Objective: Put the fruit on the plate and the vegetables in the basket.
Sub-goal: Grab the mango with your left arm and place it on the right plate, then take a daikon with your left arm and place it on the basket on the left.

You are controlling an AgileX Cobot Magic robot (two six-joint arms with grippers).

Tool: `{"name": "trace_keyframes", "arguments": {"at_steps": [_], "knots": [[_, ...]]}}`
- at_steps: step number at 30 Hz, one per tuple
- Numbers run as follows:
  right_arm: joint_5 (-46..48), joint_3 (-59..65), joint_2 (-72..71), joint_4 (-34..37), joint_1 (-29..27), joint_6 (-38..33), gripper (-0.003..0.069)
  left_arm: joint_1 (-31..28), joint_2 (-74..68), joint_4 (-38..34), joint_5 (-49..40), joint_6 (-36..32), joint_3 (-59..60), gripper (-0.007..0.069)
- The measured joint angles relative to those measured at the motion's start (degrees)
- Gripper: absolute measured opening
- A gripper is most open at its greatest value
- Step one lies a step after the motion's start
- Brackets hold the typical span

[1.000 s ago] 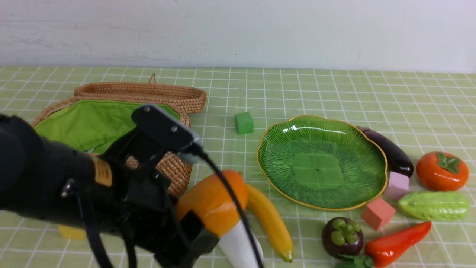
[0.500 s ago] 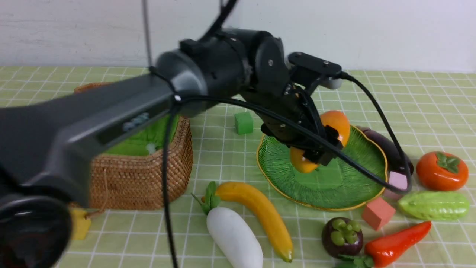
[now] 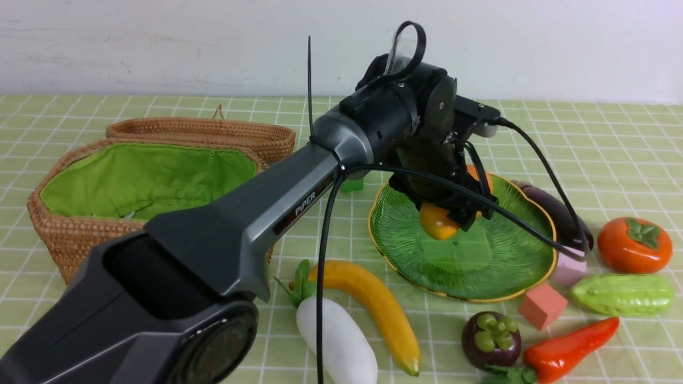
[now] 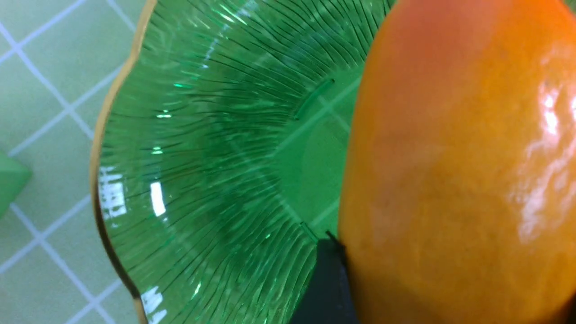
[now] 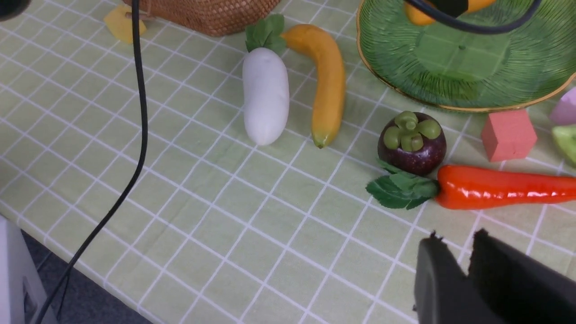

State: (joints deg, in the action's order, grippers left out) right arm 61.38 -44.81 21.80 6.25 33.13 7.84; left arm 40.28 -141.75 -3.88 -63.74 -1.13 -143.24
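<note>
Only readable thing I can spot: "PiPER" in white lettering (image 3: 306, 203), sitting on a dark strip (image 3: 288, 216) along the side of the left arm (image 3: 240, 234), on its long grey link. It runs diagonally up toward the right, a bit left of the middle of the front view. Can't make out any writing in either wrist view.
</note>
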Motion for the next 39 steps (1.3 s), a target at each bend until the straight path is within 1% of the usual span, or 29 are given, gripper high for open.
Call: {"name": "trace_keyframes", "arguments": {"at_steps": [1, 3, 5, 8, 10, 12, 14, 16, 18, 19, 20, 21, 23, 27, 29, 30, 31, 32, 33, 35, 36, 37, 39], "knots": [[0.00, 0.00, 0.00, 0.00, 0.00, 0.00, 0.0117, 0.00, 0.00, -0.05, 0.00, 0.00, 0.14, 0.0592], [0.00, 0.00, 0.00, 0.00, 0.00, 0.00, 0.0119, 0.00, 0.59, -0.05, 0.84, 0.42, 2.07, 0.0650], [0.00, 0.00, 0.00, 0.00, 0.00, 0.00, 0.0120, 0.00, 1.71, -0.05, 1.28, 0.48, 4.20, 0.0664], [0.00, 0.00, 0.00, 0.00, 0.00, 0.00, 0.0123, 0.00, 4.39, -0.05, 1.20, 0.48, 7.31, 0.0650], [-0.05, 0.00, 0.00, -0.33, 0.00, 0.00, 0.0124, 0.00, 7.53, -0.05, 0.42, 0.56, 9.59, 0.0608], [-0.05, 0.00, 0.00, -0.85, 0.00, 0.00, 0.0123, 0.00, 11.76, -0.05, -1.28, 1.52, 12.03, 0.0528], [-0.05, 0.00, 0.00, -1.12, 0.00, 0.00, 0.0123, 0.00, 16.37, 0.20, -4.20, 3.69, 14.57, 0.0419], [-0.05, 0.00, 0.00, -1.17, 0.00, 0.00, 0.0125, 0.00, 21.52, 1.22, -6.11, 5.58, 17.63, 0.0279], [-0.05, 0.00, 0.00, -1.24, 0.00, 0.00, 0.0127, 0.00, 27.16, 2.16, -7.19, 7.50, 20.88, 0.0107], [-0.05, 0.00, 0.00, -1.23, 0.00, 0.00, 0.0127, 0.00, 28.24, 2.31, -7.19, 7.60, 21.52, 0.0077], [-0.05, 0.00, 0.00, -1.37, 0.00, 0.00, 0.0127, 0.00, 31.87, 2.60, -7.24, 8.43, 23.78, 0.0005], [-0.05, 0.00, 0.00, -1.54, 0.00, 0.00, 0.0129, 0.00, 34.40, 2.69, -7.24, 9.21, 25.66, -0.0013], [0.00, 0.00, 0.00, -1.88, 0.00, 0.00, 0.0129, 0.00, 37.71, 2.64, -7.24, 10.82, 28.91, -0.0013], [0.00, 0.00, 0.00, -2.43, 0.00, -0.76, 0.0133, 0.97, 46.49, 2.59, -7.24, 16.22, 44.42, -0.0013], [0.00, 0.06, 0.00, -2.43, 0.00, -1.06, 0.0136, 3.27, 49.11, 2.82, -7.17, 20.08, 54.33, -0.0013], [0.00, 0.06, 0.00, -2.43, 0.00, -1.05, 0.0136, 3.27, 49.21, 2.84, -7.12, 20.39, 55.19, -0.0013], [0.00, 0.06, 0.00, -2.43, 0.00, -1.28, 0.0137, 5.14, 49.45, 2.97, -5.13, 22.76, 61.34, -0.0011], [0.00, 0.06, 0.00, -2.43, 0.00, -1.28, 0.0137, 5.30, 49.45, 2.97, -4.69, 23.05, 62.00, -0.0010], [0.00, 0.06, 0.00, -2.43, 0.00, -1.40, 0.0137, 6.12, 48.74, 2.97, -0.84, 25.14, 65.70, 0.0011], [0.00, 0.06, 0.00, -2.43, 0.00, -1.96, 0.0137, 6.12, 46.49, 3.88, 4.72, 28.42, 68.03, 0.0078], [0.00, 0.06, 0.00, -2.43, 0.00, -2.11, 0.0137, 6.11, 46.23, 3.88, 5.19, 29.12, 68.14, 0.0097], [0.00, 0.06, 0.00, -2.43, 0.00, -2.66, 0.0138, 5.48, 44.08, 3.88, 8.68, 32.25, 68.16, 0.0183], [0.00, 0.06, 0.00, -2.43, 0.00, -2.80, 0.0140, 4.82, 41.95, 3.88, 10.25, 36.63, 67.90, 0.0315]]}}
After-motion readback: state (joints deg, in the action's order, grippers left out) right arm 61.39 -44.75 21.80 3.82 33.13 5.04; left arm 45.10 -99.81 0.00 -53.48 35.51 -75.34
